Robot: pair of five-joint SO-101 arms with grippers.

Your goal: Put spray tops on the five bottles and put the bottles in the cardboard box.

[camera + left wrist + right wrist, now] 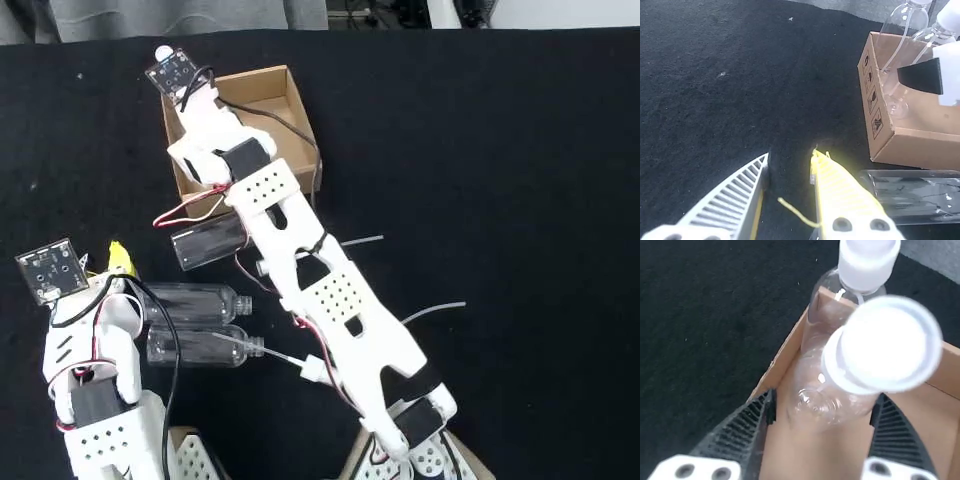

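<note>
Bottles (195,303) near cardboard box (262,88)

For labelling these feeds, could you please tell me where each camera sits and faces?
High view: fixed overhead, looking down at table, both arms, cardboard box.
Left wrist view: on left arm, facing box past open left claw.
Right wrist view: on right arm, down past right claw onto capped bottle.
All three share the box.
</note>
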